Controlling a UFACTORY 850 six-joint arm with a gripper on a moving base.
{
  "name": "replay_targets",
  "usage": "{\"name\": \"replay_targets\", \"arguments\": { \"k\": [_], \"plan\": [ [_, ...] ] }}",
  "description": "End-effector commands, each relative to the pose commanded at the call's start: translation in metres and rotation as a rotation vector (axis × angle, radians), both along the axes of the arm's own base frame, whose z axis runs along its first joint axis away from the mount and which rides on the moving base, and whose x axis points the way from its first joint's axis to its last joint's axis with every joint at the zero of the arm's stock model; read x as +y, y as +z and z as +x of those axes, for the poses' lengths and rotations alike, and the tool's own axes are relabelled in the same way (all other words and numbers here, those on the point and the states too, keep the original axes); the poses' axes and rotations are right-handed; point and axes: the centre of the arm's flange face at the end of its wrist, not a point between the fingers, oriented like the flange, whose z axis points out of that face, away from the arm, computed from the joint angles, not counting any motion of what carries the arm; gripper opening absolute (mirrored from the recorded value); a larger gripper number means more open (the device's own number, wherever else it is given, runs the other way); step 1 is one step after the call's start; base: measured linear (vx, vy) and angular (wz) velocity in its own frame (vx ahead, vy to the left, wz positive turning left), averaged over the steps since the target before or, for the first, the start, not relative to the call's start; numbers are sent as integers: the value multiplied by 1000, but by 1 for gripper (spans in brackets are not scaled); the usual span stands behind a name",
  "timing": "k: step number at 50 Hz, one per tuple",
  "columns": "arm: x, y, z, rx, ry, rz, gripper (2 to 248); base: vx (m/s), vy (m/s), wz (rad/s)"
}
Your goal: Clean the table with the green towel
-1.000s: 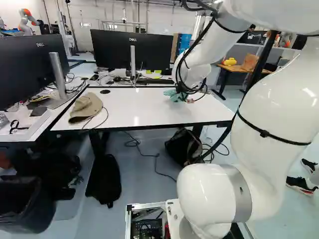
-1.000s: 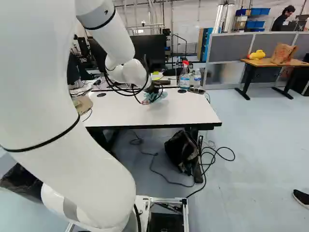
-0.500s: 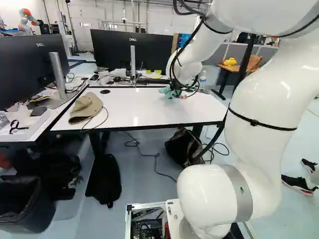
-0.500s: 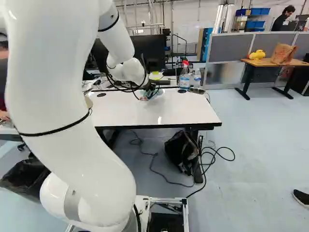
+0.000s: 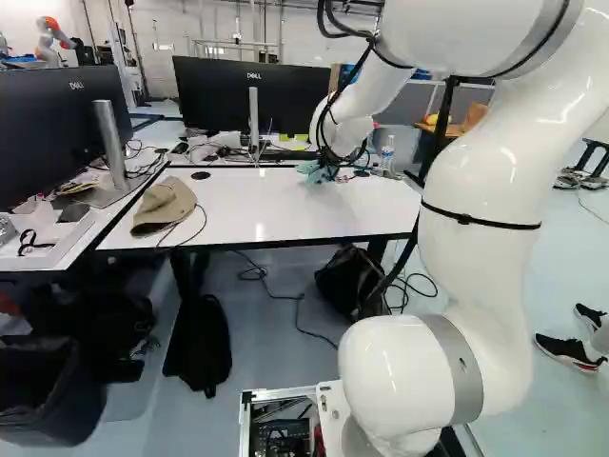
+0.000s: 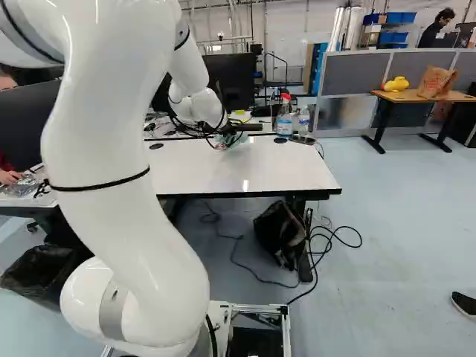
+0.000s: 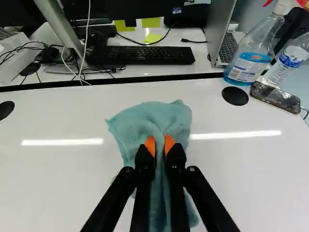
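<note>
The robot's hand (image 6: 229, 134) is pinching the green towel (image 7: 149, 118) between orange pads (image 7: 150, 144) on a white worktop (image 7: 63, 179), while a spray bottle (image 7: 248, 60) is standing near a phone (image 7: 275, 96).

Printed labels (image 7: 248, 67) mark the spray bottle (image 7: 258, 39) and clear bottle (image 7: 276, 73); small logos (image 5: 253, 75) mark two monitors (image 5: 295, 105).

Your rounded, glossy white arm (image 5: 495, 181) wears grey joint bands (image 5: 457, 367), narrow black straps (image 5: 465, 218) and looping black cables (image 5: 344, 33); small screws (image 7: 192, 169) and orange pads (image 7: 150, 144) mark its black jaws.
</note>
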Motion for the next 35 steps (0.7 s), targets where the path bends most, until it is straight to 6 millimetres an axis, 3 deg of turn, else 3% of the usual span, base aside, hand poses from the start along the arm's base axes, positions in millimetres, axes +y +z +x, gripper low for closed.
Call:
{"name": "replay_targets", "arguments": {
  "k": [35],
  "plan": [
    [0,-5,63,-32,3,-1,42,0,0,0]
  ]
}}
